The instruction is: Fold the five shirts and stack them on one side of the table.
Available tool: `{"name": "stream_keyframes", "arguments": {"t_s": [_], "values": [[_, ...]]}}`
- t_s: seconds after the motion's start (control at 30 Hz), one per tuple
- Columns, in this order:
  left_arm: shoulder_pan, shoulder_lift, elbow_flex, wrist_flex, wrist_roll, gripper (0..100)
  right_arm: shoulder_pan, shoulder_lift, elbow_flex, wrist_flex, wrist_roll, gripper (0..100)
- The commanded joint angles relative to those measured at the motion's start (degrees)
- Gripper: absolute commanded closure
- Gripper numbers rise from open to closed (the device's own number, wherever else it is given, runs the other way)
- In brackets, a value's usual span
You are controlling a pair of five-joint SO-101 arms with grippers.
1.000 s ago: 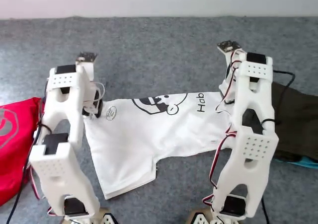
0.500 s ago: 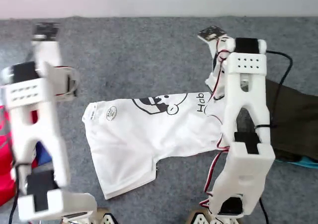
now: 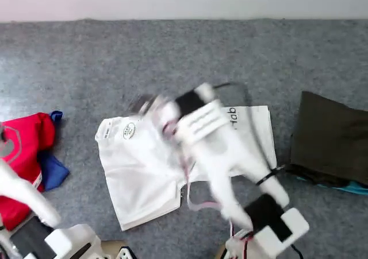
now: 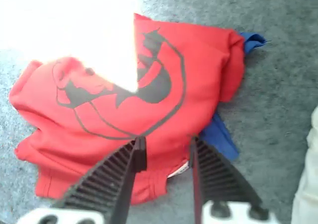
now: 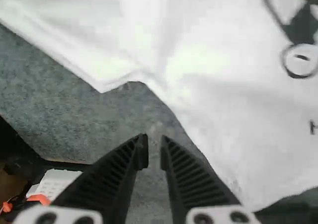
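Observation:
A white shirt (image 3: pixel 138 167) with a black print lies partly folded in the middle of the grey table. My right arm stretches across it in a blur, and my right gripper (image 5: pixel 154 144) hovers over the shirt's (image 5: pixel 223 85) front edge, fingers almost together with nothing between them. At the left edge a red shirt (image 3: pixel 26 138) lies on a blue one (image 3: pixel 52 170). My left gripper (image 4: pixel 166 147) hangs open and empty above the red shirt (image 4: pixel 99 119), with the blue shirt (image 4: pixel 218 137) poking out beside it. A dark olive shirt (image 3: pixel 330 138) lies folded at the right.
A teal edge (image 3: pixel 345 187) shows under the olive shirt. The left arm (image 3: pixel 23 193) rises at the front left corner. Bare grey table (image 3: pixel 172 52) runs along the back. An arm's base (image 5: pixel 44 186) sits at the table's front edge.
The left arm has swung off the white shirt's left edge out over the red shirt. The right arm has swept from the shirt's right side across its middle. The white shirt has stayed put.

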Motion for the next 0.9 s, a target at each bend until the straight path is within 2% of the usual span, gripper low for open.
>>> {"name": "stream_keyframes", "arguments": {"t_s": [0.0, 0.13, 0.27, 0.6, 0.87], "values": [[-2.37, -2.20, -0.13, -1.14, -1.85, 85, -9.80, -3.65, 8.26, -6.73, -4.48, 79.3], [-2.99, -2.20, -0.13, -1.23, -2.02, 85, -18.42, -3.65, 13.98, -14.99, -6.77, 71.6], [-3.96, -2.20, -0.13, -1.23, -2.02, 85, -23.52, -2.51, 16.18, -20.44, -6.51, 70.9], [-4.84, -2.20, -0.13, -0.88, -2.02, 85, -29.67, 9.45, 16.00, -26.33, -6.42, 70.9], [-4.84, -2.20, -0.13, -0.79, -2.02, 85, -29.58, 15.69, 15.65, -32.13, -6.42, 71.2]]}}
